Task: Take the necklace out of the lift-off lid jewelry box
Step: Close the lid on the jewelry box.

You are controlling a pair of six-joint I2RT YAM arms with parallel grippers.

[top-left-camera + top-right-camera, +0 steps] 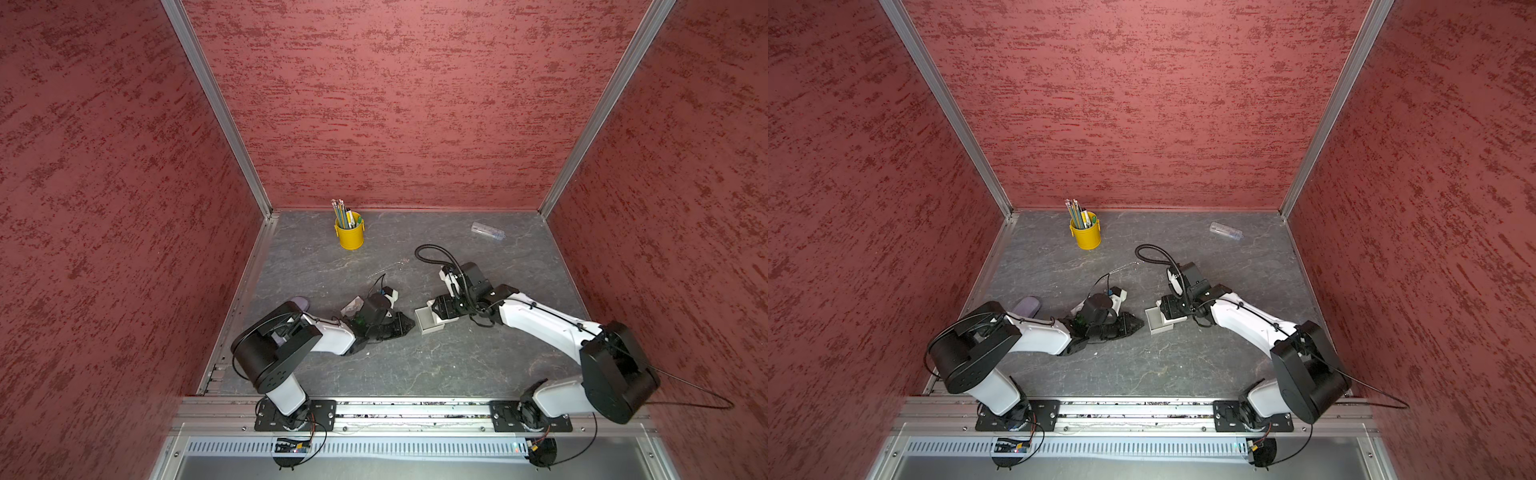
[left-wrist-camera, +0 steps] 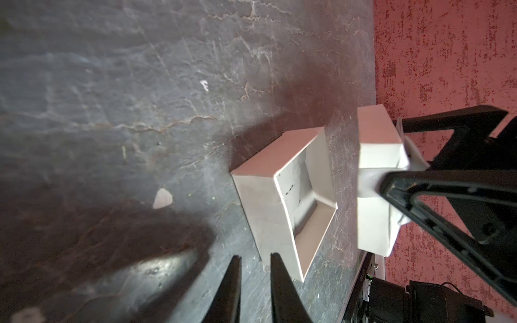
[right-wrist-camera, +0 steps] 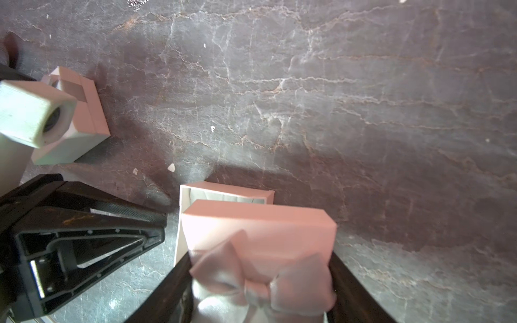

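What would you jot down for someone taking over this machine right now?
Left tool: barely open, empty, beside the box base.
Right tool: gripping the bowed lid, held clear of the base.
Done: lid off; no chain shows inside the base.
A thin glinting strand lies on the table beyond the box, possibly the necklace; too small to tell.
Left: confirm that; otherwise lift the necklace out.

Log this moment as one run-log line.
right pincer: shut on lid, held clear of box base | left pincer: narrowly open, empty, beside box base | necklace: none visible inside
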